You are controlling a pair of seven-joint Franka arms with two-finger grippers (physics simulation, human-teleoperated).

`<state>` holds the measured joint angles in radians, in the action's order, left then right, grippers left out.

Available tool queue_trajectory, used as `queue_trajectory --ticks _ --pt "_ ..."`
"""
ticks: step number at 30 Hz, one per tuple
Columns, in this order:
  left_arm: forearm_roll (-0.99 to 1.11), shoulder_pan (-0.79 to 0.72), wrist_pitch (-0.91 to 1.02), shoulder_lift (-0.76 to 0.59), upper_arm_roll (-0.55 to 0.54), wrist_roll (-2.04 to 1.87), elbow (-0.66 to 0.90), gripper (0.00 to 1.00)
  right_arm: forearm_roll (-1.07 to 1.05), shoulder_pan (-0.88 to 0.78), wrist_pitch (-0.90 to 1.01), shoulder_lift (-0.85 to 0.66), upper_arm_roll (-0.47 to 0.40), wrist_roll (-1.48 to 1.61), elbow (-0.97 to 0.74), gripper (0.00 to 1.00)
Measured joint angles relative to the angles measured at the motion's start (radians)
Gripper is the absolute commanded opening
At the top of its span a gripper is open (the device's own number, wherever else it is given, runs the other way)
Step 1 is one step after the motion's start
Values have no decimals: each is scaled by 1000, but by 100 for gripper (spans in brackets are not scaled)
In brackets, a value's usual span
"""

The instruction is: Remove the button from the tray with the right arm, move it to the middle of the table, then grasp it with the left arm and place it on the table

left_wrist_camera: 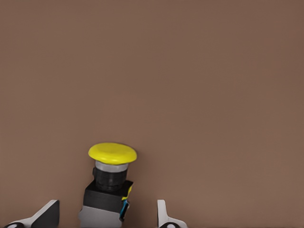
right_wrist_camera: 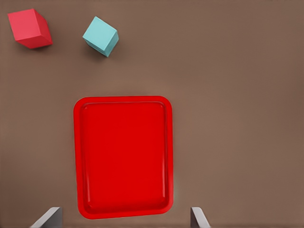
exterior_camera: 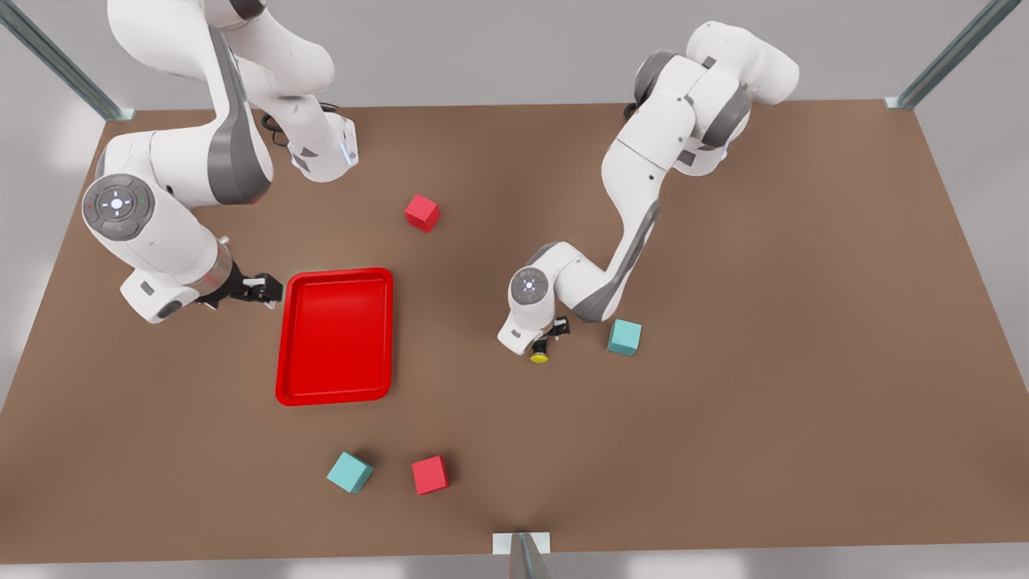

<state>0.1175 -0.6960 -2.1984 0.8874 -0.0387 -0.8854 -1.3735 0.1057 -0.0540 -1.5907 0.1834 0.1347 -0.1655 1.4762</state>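
Note:
The button [exterior_camera: 539, 354], yellow cap on a black neck and grey body, is on the brown table [exterior_camera: 804, 322] near its middle. My left gripper [exterior_camera: 548, 342] is low over it and open. In the left wrist view the button [left_wrist_camera: 109, 185] sits between the two fingertips [left_wrist_camera: 47, 214] with a gap on each side. The red tray [exterior_camera: 336, 336] lies toward the front view's left with nothing in it. My right gripper [exterior_camera: 261, 288] waits open just beyond the tray's left rim. In the right wrist view the tray [right_wrist_camera: 122, 156] lies below the spread right gripper [right_wrist_camera: 126, 216].
A teal cube [exterior_camera: 625, 336] sits close beside the left arm's wrist. A red cube [exterior_camera: 421, 212] lies behind the tray. A teal cube [exterior_camera: 350, 471] and a red cube [exterior_camera: 430, 474] lie near the front edge; the right wrist view shows these as a red cube [right_wrist_camera: 30, 28] and a teal cube [right_wrist_camera: 100, 36].

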Motion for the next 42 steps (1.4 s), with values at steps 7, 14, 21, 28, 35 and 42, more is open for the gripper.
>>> queue_trajectory --ticks 7,14,21,28,35,42 --pt "0 4 -28 5 -3 -2 -10 100 -4 10 -1 4 -1 2 -1 100" --pt "-2 5 -60 6 -3 -3 -22 95 -9 14 -43 23 2 3 13 100" --pt "-2 7 -65 5 -3 -5 -21 51 -12 24 -110 64 0 4 10 100" --pt "5 11 -47 -13 -3 -14 -14 38 -13 25 -144 86 0 5 18 100" --pt "-4 28 1 -75 -1 -36 13 38 -13 24 -156 92 0 5 27 100" --pt "242 -27 -8 -111 18 -244 47 38 -12 21 -165 103 0 4 30 100"
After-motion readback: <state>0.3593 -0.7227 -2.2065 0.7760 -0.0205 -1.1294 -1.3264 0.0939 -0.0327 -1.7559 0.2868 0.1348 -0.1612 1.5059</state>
